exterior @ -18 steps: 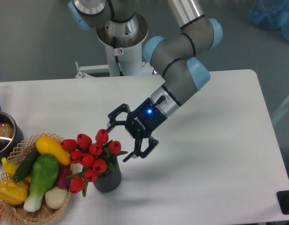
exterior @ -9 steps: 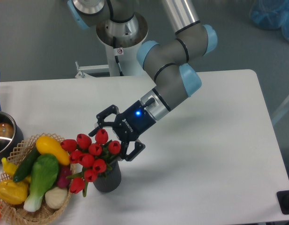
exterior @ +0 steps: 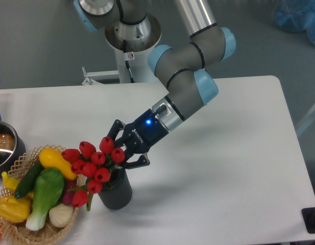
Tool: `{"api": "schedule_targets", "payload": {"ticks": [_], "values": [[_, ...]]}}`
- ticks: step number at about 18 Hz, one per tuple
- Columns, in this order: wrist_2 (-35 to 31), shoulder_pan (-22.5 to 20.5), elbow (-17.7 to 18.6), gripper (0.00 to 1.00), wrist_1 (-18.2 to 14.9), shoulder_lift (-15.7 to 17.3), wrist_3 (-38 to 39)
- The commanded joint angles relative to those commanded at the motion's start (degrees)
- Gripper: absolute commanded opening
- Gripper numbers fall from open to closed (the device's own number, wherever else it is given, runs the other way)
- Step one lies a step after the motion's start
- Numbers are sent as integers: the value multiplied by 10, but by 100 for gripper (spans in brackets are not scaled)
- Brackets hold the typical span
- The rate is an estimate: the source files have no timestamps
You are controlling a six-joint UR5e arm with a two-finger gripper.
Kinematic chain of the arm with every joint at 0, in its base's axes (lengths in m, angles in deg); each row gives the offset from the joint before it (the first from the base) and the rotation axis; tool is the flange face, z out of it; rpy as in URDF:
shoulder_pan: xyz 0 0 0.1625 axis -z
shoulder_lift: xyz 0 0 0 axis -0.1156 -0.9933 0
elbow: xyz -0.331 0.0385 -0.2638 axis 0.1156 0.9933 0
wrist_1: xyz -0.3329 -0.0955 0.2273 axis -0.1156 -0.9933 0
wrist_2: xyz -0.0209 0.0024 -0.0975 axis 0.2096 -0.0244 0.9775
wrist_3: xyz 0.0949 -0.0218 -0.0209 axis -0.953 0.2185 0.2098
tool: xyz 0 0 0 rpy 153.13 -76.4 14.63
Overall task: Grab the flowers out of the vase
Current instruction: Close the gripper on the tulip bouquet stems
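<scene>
1. The flowers (exterior: pixel 91 166) stand in the vase (exterior: pixel 116 191) near the front left of the surface (exterior: pixel 223 168), leaning left toward the basket (exterior: pixel 24 232).
2. The gripper (exterior: pixel 121 153) has its fingers closed in around the bunch's right side, apparently gripping it, though contact is hard to confirm.
3. The bunch looks light and springy; the buds would crush or slip.
4. Best hold: the gathered stems just above the vase rim.
</scene>
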Motion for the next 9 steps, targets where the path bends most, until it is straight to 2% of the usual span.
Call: {"api": "schedule_targets", "payload": {"ticks": [4, 9], "values": [[1, -10, -4, 0, 0, 5, 6], [31, -29, -10, 0, 0, 27, 11]]}}
